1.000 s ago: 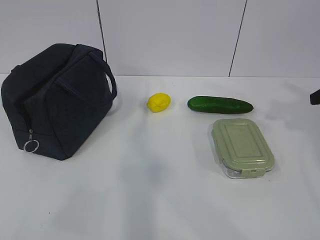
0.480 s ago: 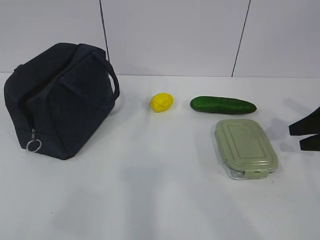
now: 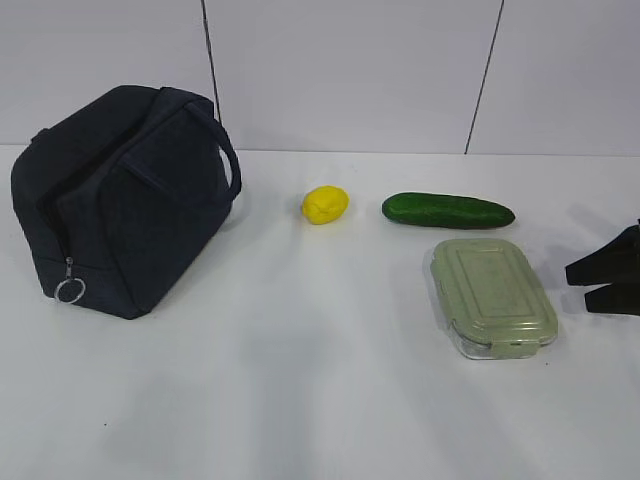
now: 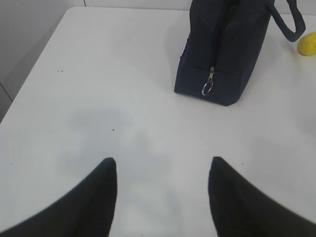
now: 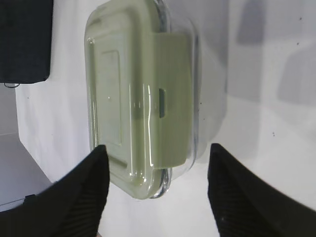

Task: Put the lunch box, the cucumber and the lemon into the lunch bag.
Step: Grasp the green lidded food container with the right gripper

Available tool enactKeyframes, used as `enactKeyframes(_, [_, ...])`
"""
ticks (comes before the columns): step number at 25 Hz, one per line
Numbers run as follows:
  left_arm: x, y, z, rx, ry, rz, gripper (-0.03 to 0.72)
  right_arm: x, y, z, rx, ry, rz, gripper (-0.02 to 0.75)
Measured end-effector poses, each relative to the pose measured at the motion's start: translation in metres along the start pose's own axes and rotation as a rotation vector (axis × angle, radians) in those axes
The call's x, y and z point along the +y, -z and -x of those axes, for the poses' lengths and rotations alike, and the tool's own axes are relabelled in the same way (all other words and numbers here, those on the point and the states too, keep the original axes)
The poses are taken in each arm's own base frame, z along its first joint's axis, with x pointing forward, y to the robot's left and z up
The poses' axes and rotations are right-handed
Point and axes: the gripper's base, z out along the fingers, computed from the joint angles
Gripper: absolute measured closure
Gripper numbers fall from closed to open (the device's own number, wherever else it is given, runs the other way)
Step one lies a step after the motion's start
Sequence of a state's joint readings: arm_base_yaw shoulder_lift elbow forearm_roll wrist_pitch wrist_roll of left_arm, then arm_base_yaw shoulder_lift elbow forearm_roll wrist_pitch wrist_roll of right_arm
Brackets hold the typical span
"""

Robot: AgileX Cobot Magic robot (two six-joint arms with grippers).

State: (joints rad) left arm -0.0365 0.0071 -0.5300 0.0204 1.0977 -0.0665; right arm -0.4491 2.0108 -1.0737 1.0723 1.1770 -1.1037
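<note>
Both claws gape empty: right gripper (image 3: 603, 284) beside lunch box (image 3: 492, 296) at table's edge, left gripper (image 4: 162, 170) over bare table (image 4: 98, 89).

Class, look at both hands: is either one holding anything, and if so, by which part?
Nothing is held. The left hand is open over bare table; the right hand is open beside the lunch box, not gripping it.
</note>
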Motion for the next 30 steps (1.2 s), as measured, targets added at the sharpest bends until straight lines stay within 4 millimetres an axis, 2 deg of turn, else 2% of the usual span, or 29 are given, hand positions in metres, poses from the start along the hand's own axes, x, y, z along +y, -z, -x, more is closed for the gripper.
enactKeyframes(11, [0.000,0.000,0.000,0.000,0.000,0.000,0.275,0.002,0.000,0.005,-0.053,-0.016,0.025,0.244])
enactKeyframes(17, [0.000,0.000,0.000,0.000,0.000,0.000,0.275,-0.015,-0.009,0.009,-0.041,-0.038,0.033,0.242])
enactKeyframes(21, [0.000,0.000,0.000,0.000,0.000,0.000,0.275,-0.022,-0.015,0.008,-0.040,-0.047,0.040,0.208])
enactKeyframes(30, [0.000,0.000,0.000,0.000,0.000,0.000,0.275,-0.021,-0.015,0.012,-0.077,-0.063,0.055,0.176])
